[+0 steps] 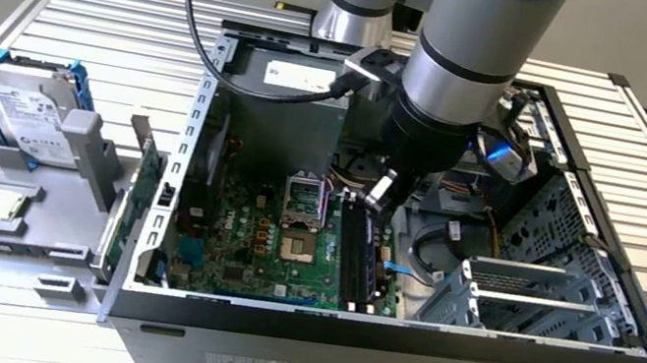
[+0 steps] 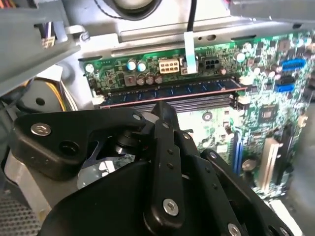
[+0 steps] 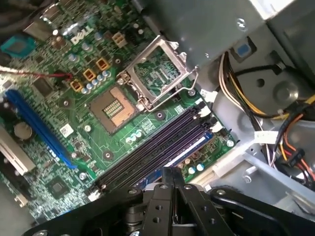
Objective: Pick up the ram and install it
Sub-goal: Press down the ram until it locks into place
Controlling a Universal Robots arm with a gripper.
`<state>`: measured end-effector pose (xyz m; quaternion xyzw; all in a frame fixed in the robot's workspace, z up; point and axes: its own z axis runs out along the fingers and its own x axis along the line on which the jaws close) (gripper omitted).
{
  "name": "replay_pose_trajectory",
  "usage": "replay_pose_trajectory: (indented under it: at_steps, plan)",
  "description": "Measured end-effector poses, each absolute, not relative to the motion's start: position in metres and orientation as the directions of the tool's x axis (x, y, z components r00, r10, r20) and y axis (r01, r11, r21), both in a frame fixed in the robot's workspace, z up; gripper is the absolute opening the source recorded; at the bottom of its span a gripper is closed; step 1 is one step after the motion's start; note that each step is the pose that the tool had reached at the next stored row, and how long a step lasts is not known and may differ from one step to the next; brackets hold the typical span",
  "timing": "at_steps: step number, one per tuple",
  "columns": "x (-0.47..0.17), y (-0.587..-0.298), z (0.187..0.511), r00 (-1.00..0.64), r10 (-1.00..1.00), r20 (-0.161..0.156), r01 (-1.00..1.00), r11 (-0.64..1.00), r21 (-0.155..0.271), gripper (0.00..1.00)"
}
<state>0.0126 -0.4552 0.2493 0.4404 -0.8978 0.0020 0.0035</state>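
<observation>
Fingers [image 2: 165, 110]: pressed together, holding nothing, poised above the memory slots. Ram [image 2: 167, 91]: seated in the outermost slot [image 3: 152, 157], just beyond the fingertips, at 12 o'clock in the second wrist view.

My gripper [image 1: 377, 194] hangs inside the open computer case [image 1: 402, 340], just above the memory slots [image 3: 157, 147]. The drive cage [image 1: 543, 295] crowds me on the exterior view's right, loose cables [image 3: 246, 105] lie beside it, and the raised processor socket frame [image 3: 157, 73] stands near the slots
</observation>
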Motion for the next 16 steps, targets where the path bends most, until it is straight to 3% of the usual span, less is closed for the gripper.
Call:
replay_pose_trajectory:
  at_steps: [16]
  plan:
    - [0.0126,-0.4552,0.2493,-0.359,-0.933,0.008,-0.933,0.359,0.0,0.0]
